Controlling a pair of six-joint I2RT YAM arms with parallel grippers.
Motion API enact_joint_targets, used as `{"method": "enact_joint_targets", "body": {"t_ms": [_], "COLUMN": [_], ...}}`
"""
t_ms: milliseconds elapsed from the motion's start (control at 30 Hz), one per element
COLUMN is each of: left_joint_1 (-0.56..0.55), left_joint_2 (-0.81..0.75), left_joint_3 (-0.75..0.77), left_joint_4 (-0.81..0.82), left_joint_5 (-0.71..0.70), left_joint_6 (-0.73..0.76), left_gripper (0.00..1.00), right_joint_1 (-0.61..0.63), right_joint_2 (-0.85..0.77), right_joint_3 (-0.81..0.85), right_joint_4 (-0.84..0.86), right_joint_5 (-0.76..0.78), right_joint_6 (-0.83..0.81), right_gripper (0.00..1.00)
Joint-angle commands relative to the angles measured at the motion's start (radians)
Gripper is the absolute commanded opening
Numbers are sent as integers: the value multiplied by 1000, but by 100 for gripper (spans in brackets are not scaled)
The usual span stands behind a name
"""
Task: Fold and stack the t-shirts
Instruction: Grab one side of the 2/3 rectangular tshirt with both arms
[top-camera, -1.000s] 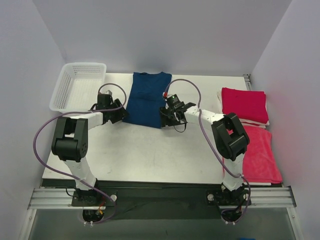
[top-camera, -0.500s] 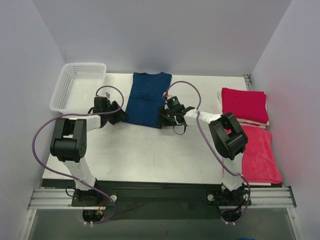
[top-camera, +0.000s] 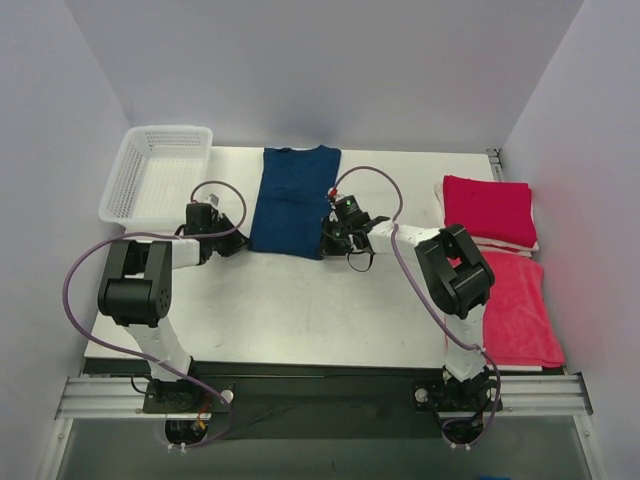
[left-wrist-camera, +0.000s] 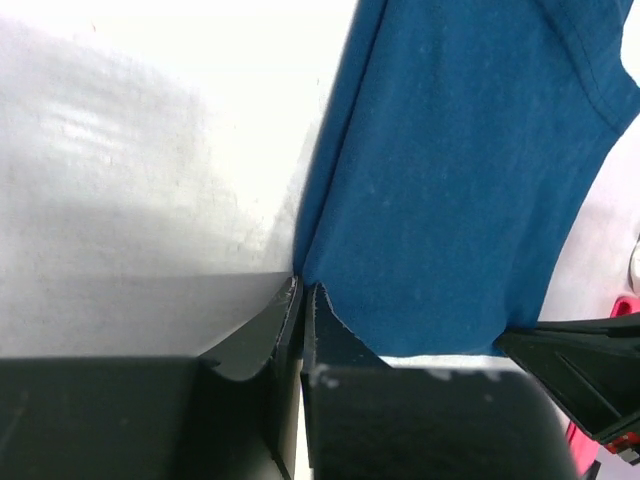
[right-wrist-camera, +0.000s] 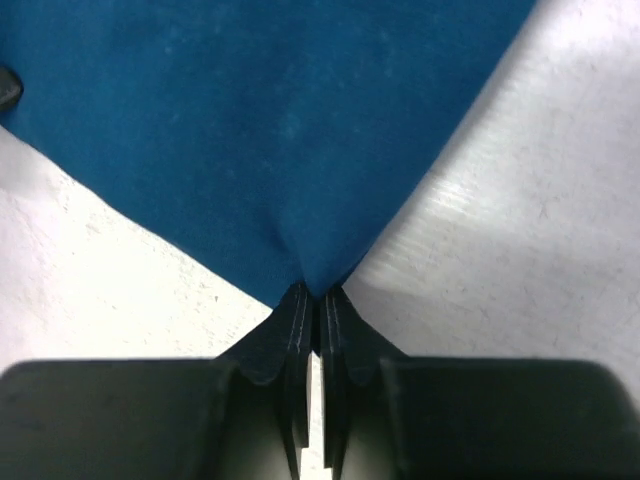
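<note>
Top view: navy t-shirt (top-camera: 293, 200) folded into a narrow strip on desk (top-camera: 300, 310), upper centre of frame, collar at top. Both corners of bottom hem gripped. Wrist views: left tool (left-wrist-camera: 302, 292) clenched on lower-left corner, fabric pinched between tips; right tool (right-wrist-camera: 313, 292) clenched on lower-right corner, cloth puckering into tips. Both arms stretched low over desk. Right of frame: folded red t-shirt (top-camera: 488, 208); second red t-shirt (top-camera: 518, 305) just below it, by desk's right edge. White basket (top-camera: 150, 175) upper left, at desk corner.
</note>
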Motion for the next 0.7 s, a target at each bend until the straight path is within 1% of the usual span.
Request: {"method": "enact_joint_targets", "body": {"t_ms": [0,167,300,367,433,467,533,567,633,667], "left_joint_1": [1,-10,-42,-76,-105,-140,-175,-200,-227,-246], "left_joint_2": [-30,-95,-177,-220,-300,-328,-414,-469,-519,-568], "left_joint_3": [-56,-149,-203,-217,-234,-241,-258,-264,-287,-295], "left_joint_4": [-11,10,-13,-29,-68,-86,-140,-172,-197,-248], "left_joint_5": [30,30,-17,-55,-117,-144,-218,-236,-285,-296], "left_joint_6": [8,-6,-21,-29,-32,-35,-38,-43,-52,-61], "left_gripper": [0,0,0,0,0,0,0,0,0,0], "right_joint_1": [-2,-20,-27,-30,-27,-24,-10,-2,24,33], "right_joint_2": [-7,-59,-125,-171,-201,-235,-289,-307,-343,-379], "right_joint_3": [-46,-118,-178,-213,-235,-258,-279,-299,-324,-350], "right_joint_4": [-44,-52,-91,-101,-113,-116,-136,-134,-174,-186], "right_joint_5": [-23,-20,12,17,14,8,19,25,40,51], "right_joint_6": [-3,-9,-33,-38,-42,-47,-58,-64,-75,-78], "right_gripper": [0,0,0,0,0,0,0,0,0,0]}}
